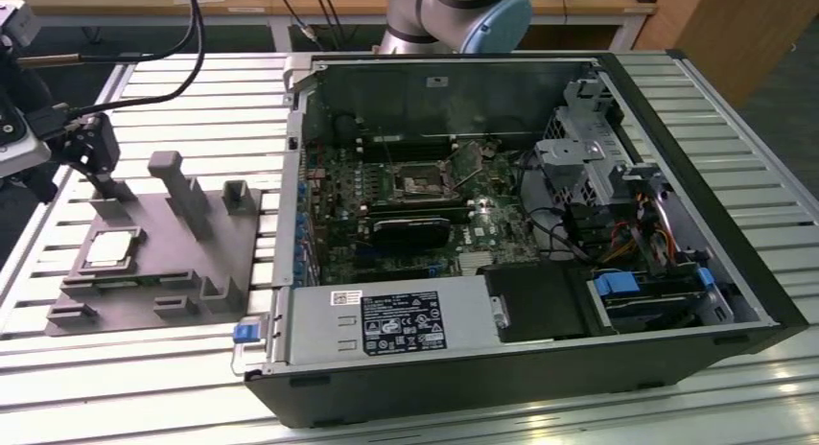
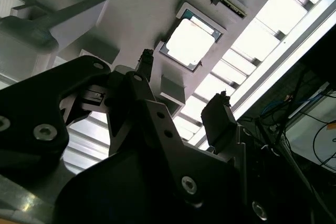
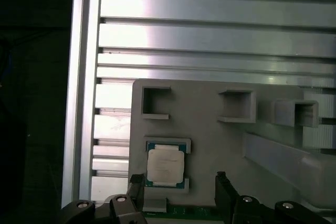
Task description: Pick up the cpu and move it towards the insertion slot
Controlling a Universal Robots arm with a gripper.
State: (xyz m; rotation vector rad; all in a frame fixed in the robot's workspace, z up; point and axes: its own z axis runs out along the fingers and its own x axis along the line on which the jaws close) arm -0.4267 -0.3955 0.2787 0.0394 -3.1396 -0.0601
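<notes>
1. The cpu [image 1: 110, 247], a small flat square chip with a silvery-grey metal top and a pale rim, is sitting in a shallow pocket of a grey plastic fixture plate [image 1: 167, 245] with blocks and posts on it. That plate lies on the slatted aluminium worktop [image 1: 128, 387], at the exterior view's left of the open black computer case [image 1: 512, 378].
2. The black gripper [image 3: 179, 178] hangs over that plate. In both wrist views its fingers [image 3: 223, 182] are apart with nothing between them, and they're not touching the chip.
3. In the first wrist view the chip shows just beyond the fingertips, closer to one finger than the other.
4. The insertion slot [image 1: 420, 184], a small square socket with a dark centre and a thin silvery bracket, is on the green motherboard inside the case, well apart from the chip. A bigger black rectangular heatsink block [image 1: 409, 230] sits just on its near side.
5. The silver-and-blue robot arm [image 1: 455, 13] stands at the far side of the case.
</notes>
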